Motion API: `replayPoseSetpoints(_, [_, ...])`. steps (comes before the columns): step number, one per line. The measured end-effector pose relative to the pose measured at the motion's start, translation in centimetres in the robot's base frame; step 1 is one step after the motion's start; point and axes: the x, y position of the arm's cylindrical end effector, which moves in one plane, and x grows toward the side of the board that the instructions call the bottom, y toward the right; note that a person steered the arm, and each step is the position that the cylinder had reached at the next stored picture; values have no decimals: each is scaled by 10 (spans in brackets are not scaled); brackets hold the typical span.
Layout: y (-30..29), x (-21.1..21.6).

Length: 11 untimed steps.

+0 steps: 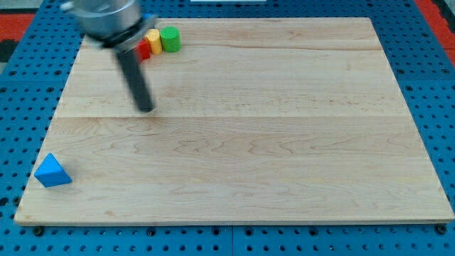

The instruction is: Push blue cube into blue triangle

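A blue triangle lies at the view's bottom left, near the board's left edge. No blue cube shows in this view; the arm may hide it. My tip moves just above the board at the upper left, well above and right of the blue triangle. A green cylinder, a yellow block and a red block sit clustered at the view's top left, just above and right of the rod. The rod is blurred.
The wooden board lies on a blue pegboard table. The arm's grey body covers the board's top left corner.
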Motion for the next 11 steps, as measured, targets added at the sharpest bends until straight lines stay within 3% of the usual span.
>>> replayPoseSetpoints(1, [71,-104])
replayPoseSetpoints(2, [40,-181])
replayPoseSetpoints(3, [9,-207])
replayPoseSetpoints(6, [-46,-199])
replayPoseSetpoints(7, [-32,-190])
replayPoseSetpoints(9, [72,-164])
replayPoseSetpoints(10, [96,-99])
replayPoseSetpoints(11, [-2,-63])
